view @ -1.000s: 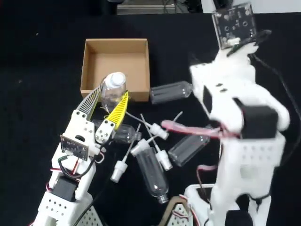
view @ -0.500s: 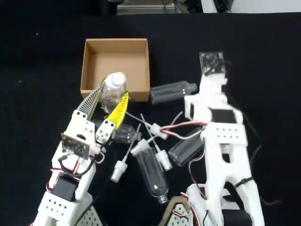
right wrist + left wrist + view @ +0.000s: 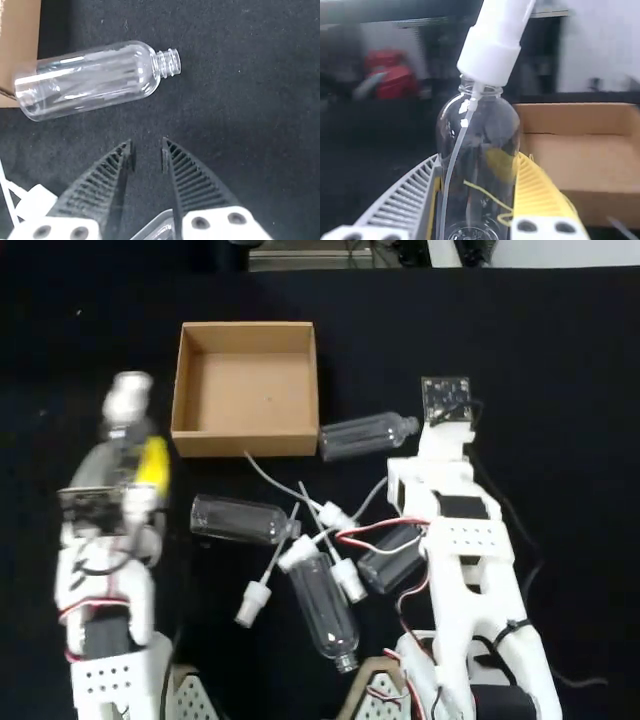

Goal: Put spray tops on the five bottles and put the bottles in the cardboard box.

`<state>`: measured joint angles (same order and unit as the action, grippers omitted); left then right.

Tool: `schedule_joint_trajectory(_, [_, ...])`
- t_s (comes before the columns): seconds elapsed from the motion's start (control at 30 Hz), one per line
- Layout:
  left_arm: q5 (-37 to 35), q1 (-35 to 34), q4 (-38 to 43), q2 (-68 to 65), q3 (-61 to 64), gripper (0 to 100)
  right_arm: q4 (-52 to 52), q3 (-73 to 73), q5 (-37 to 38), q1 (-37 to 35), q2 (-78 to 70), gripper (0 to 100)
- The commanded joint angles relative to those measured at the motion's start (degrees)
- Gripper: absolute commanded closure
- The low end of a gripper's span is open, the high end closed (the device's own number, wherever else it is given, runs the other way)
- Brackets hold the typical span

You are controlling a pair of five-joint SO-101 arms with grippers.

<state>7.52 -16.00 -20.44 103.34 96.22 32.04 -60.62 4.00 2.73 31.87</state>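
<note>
Open-topped cardboard box (image 3: 240, 445) at the far side of the table, and left of it a clear bottle (image 3: 477, 145) stands upright in the left gripper (image 3: 477, 159), its white spray top (image 3: 495, 37) perched crooked on the neck, tube dangling inside. Uncapped on their sides: second bottle (image 3: 365, 435) just beside the box's near right corner, third bottle (image 3: 240, 520), fourth bottle (image 3: 325, 610), fifth bottle (image 3: 385, 562) partly covered. Four loose spray tops (image 3: 253, 602) lie scattered among them, tubes splayed.

We're seeing a brown box (image 3: 245, 445), clear bottle (image 3: 480, 145), white top (image 3: 495, 40), black table (image 3: 560, 360), and a yellow-and-grey ribbed left gripper (image 3: 477, 162).
</note>
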Motion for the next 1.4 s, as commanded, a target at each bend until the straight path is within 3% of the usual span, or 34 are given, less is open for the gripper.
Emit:
schedule_joint_trajectory(0.0, [-0.62,-13.41,4.92,0.35,1.10,97,-1.58,0.84,-0.53,0.44,1.19,93.5])
schedule_joint_trajectory(0.2, [-0.62,-18.15,28.22,-2.37,1.27,97,-1.49,0.48,-0.62,0.35,1.01,93.5])
schedule_joint_trajectory(0.43, [-0.62,-18.15,50.46,-19.43,-0.66,97,-1.49,0.48,-0.62,0.35,1.01,93.5])
schedule_joint_trajectory(0.73, [-0.44,-19.65,54.51,-58.73,-20.79,97,-1.41,0.40,-0.62,0.35,0.92,93.5])
schedule_joint_trajectory(1.03, [-0.62,-24.92,85.10,-85.01,-18.77,97,-1.49,0.40,-0.62,0.35,0.92,93.5])
schedule_joint_trajectory(1.37, [-0.62,-29.85,87.38,-106.64,-28.53,97,-1.32,0.40,-0.62,0.35,0.92,93.5])
